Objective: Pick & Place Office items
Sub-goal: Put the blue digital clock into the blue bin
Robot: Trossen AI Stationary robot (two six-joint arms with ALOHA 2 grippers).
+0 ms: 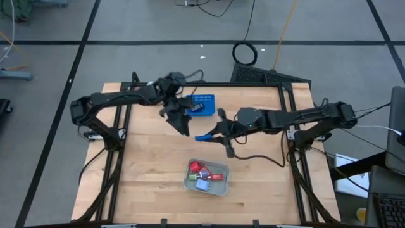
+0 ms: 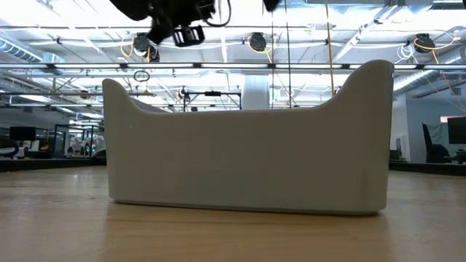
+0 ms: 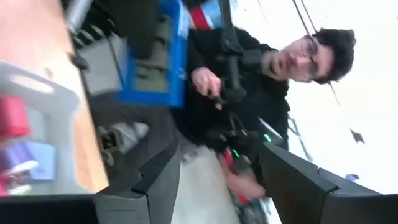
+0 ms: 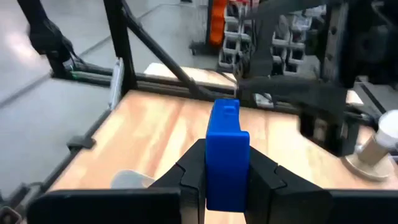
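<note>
Our right hand (image 4: 227,177) grips a blue piece (image 4: 227,155) above the desk (image 1: 152,177), at twelve o'clock from the tray (image 1: 218,188); our left hand (image 3: 217,180) gapes wide.

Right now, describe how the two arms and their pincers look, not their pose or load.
Both arms are dark, near black, built of slim jointed links with bulkier housings at the joints. The left arm and right arm each end in a two-finger pincer. The right pincer has flat, blocky black fingers. The left pincer has angular dark grey fingers. A black cable trails from the right arm.
</note>
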